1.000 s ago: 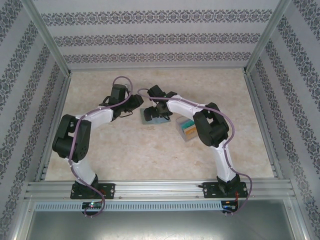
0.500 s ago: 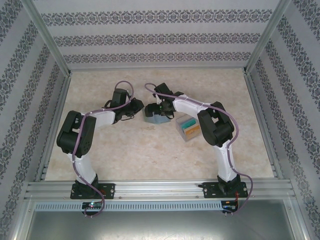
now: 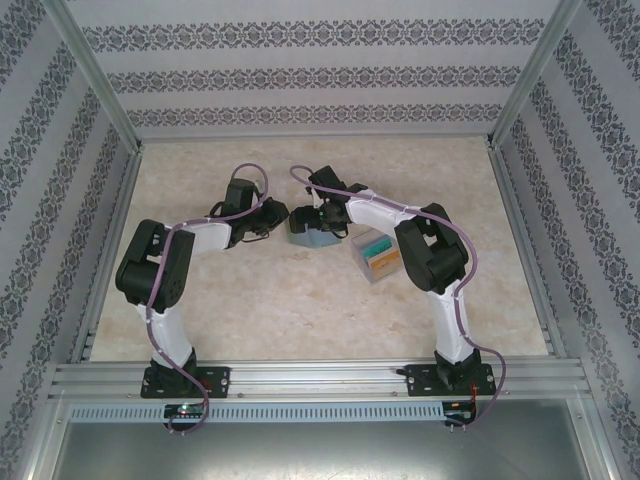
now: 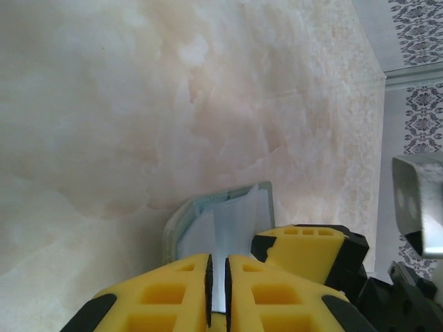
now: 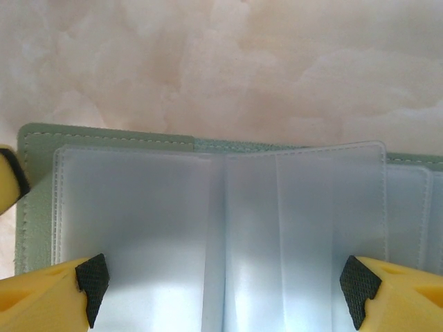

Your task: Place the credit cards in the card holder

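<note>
**Top view.** Card holder (image 3: 305,240) lies opened on tabletop (image 3: 300,320), mid-field, btw the two arms. L claw (image 3: 274,216) is at its left edge, R claw (image 3: 318,214) over its far side. Cards (image 3: 378,250) (teal/orange visible) sit in clear box (image 3: 375,262) just right of holder, none in holder yet. Claw states not readable from up here.

**L wrist view.** L claw (image 4: 218,261) nearly shut above a thin pale leaf of the card holder (image 4: 225,211); leaf runs up btw the two yellow fingers. Rounded corner of holder rests on tabletop beyond. Judged: L arm is still coming down to holder's left edge.

**R wrist view.** R claw (image 5: 221,290) spread wide, gripping nothing; pads stand either side of the clear sleeves (image 5: 138,214). Green cover (image 5: 34,207) shows at left and along far edge. Contact w/ sleeves: cannot tell.

**Handling, judged.**
- Holder: soft, light, floppy, and will slide or fold if pushed. Hold by the cover edge, not the slick sleeves.
- Sleeve mouths are thin and prob. cling shut.
- Cards: stiff, thin, smooth. Take by the edges across the short side and feed one in corner-first.
- Risk: holder flips shut if nothing holds it open.
</note>
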Available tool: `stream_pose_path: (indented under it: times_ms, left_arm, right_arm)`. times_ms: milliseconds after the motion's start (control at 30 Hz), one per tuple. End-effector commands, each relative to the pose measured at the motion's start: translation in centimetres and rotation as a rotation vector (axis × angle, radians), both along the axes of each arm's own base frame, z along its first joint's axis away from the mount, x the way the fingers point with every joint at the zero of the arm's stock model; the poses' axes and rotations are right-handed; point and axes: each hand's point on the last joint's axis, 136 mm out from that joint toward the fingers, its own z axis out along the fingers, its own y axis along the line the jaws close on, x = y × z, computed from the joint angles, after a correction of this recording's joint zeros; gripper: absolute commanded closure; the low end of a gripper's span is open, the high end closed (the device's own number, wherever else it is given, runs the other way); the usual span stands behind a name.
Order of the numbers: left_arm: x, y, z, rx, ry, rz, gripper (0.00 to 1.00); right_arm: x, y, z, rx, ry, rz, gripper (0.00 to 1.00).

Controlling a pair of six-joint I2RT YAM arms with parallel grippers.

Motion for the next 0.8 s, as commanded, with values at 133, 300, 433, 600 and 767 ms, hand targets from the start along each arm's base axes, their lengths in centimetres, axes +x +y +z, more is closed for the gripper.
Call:
stream_pose_path:
  times_ms: [133, 300, 433, 600, 767]
  left_arm:
    - [-1.4, 0.3, -3.9, 0.012, 0.078, -0.015, 0.85]
    - [-1.8, 0.9, -4.7, 0.100, 0.082, -0.050, 0.85]
    - [-1.8, 1.1, -5.2, 0.141, 0.082, -0.077, 0.85]
    - [-1.8, 1.3, -5.2, 0.176, 0.080, -0.099, 0.85]
    - [-1.8, 1.4, -5.1, 0.216, 0.076, -0.131, 0.84]
  right_arm:
    - [-1.2, -0.9, -1.7, -0.009, 0.080, -0.025, 0.09]
    - [-0.7, -0.2, 0.8, 0.050, 0.038, -0.015, 0.09]
    - [-0.2, -0.1, 4.6, 0.111, -0.047, 0.003, 0.09]
    - [0.0, -1.1, 9.9, 0.223, -0.147, 0.048, 0.02]
    - [-0.9, -5.0, 15.7, 0.215, -0.322, 0.106, 0.02]
